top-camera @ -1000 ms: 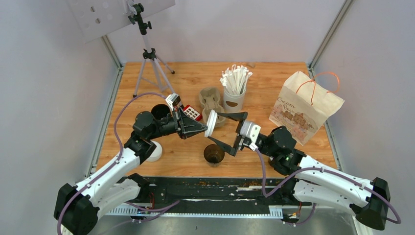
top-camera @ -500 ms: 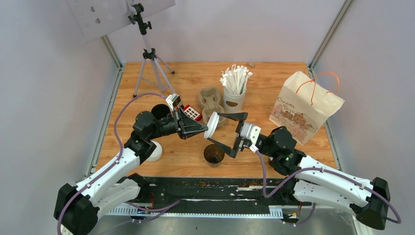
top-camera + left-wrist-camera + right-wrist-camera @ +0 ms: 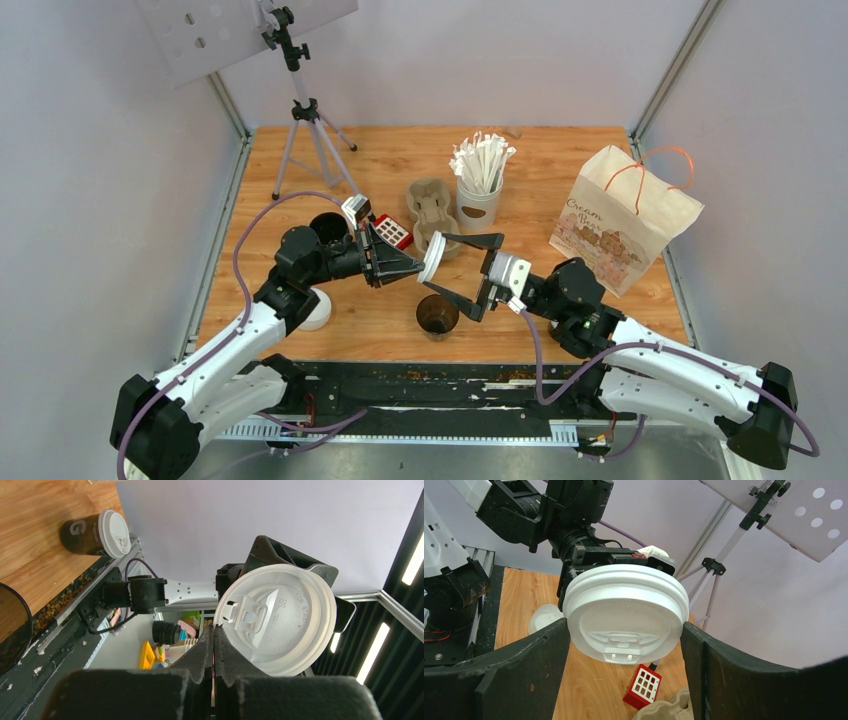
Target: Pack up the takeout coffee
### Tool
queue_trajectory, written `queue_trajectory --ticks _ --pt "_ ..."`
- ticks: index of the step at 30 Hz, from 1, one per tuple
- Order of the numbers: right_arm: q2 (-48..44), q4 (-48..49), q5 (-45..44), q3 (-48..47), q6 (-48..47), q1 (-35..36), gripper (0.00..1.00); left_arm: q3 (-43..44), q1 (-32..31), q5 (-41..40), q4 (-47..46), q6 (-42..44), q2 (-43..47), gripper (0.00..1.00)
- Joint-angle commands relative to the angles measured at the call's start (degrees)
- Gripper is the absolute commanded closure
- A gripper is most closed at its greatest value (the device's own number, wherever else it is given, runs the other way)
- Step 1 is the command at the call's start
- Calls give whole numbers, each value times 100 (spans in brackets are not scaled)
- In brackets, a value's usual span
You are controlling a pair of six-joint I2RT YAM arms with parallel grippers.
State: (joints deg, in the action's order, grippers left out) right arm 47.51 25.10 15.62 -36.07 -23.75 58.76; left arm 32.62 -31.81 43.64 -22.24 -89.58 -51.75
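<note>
A flat white lid (image 3: 432,256) hangs on edge above the table, and my left gripper (image 3: 418,267) is shut on its rim. From the left wrist the lid (image 3: 280,620) shows its sip-hole face above the closed fingertips (image 3: 214,630). My right gripper (image 3: 436,260) is open, one finger on each side of the lid (image 3: 624,610), close to the rim; contact is unclear. A dark brown coffee cup (image 3: 437,315) stands uncovered just below. A second open dark cup (image 3: 328,228) sits behind my left arm. A lidded dark cup (image 3: 90,527) stands by the table's front edge.
A beige pulp cup tray (image 3: 432,210) and a white cup of paper-wrapped sticks (image 3: 480,185) stand mid-table. A paper bag (image 3: 620,215) stands at the right, a tripod (image 3: 305,120) at the back left. A red block (image 3: 393,231) lies near the tray; a white round piece (image 3: 318,308) lies beside my left arm.
My right gripper has slid a little left so its fingers reach further around the lid, and they have narrowed slightly. The left gripper keeps the lid in nearly the same spot.
</note>
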Motion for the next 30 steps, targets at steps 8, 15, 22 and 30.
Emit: queue_trajectory --ticks 8,15,22,30 --pt "-145 -776 -329 -432 415 30 26 611 38 -467 1594 1540 270 42" --pt "7 -3447 -1098 -1596 1592 30 26 1979 194 -3058 5474 4779 456 18" --pt "1185 -6426 -1712 -3183 3170 104 26 2402 196 -5038 6637 6059 892 0" --pt "2605 -8708 -2126 -4425 4334 312 24 2250 193 -5360 6684 6753 1427 0"
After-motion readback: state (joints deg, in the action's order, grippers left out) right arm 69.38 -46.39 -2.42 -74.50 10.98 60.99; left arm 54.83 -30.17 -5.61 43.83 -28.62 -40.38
